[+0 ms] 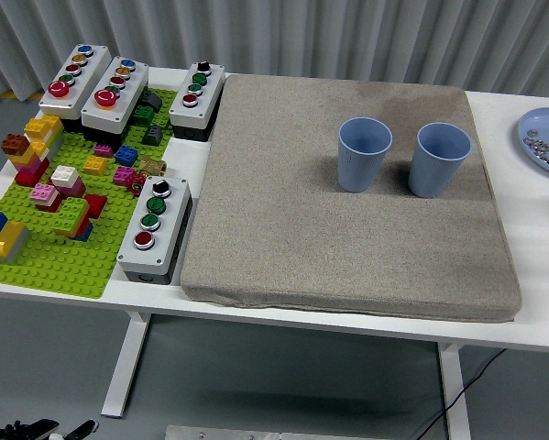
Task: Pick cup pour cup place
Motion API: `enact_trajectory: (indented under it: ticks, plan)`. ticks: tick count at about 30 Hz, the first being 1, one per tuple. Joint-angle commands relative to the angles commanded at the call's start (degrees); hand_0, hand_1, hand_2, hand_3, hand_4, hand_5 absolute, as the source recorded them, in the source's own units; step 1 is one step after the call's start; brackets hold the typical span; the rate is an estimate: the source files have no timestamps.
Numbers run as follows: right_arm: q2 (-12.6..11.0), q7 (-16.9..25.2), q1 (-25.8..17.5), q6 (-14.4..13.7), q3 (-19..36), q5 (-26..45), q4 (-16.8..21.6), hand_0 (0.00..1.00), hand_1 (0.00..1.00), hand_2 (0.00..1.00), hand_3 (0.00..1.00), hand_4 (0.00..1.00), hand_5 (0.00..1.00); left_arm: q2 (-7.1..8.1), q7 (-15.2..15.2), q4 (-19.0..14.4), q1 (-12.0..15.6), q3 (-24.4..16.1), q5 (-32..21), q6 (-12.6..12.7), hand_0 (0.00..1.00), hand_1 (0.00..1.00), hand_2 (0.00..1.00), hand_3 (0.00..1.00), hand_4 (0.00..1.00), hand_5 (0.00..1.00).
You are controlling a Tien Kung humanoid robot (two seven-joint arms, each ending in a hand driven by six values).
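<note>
On the counter's grey mat (347, 197) two blue cups (364, 154) stand upright side by side, untouched, neither hand in sight to judge.

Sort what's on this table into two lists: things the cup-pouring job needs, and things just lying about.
Job: left blue cup; right blue cup; both upright on the grey mat.

Lying about: green brick baseplate with loose bricks; four button boxes, e.g.; blue plate at the right edge.

Two blue cups — left cup (364, 153) and right cup (441, 159) — stand upright, near but apart, on a grey mat (347, 257); at nine o'clock, a green brick baseplate (63, 261) with button boxes.
</note>
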Motion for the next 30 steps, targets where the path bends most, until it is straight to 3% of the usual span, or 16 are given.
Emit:
enact_trajectory:
  ticks: [30]
  plan:
    - [1.1, -1.7, -0.1, 0.5, 0.7, -3.7, 0.6, 0.916, 0.808, 0.822, 0.791, 0.836, 0.974, -0.3, 0.0, 0.0, 0.5, -3.7, 1.9, 0.7, 0.777, 0.765, 0.819, 0.684, 0.509, 0.998]
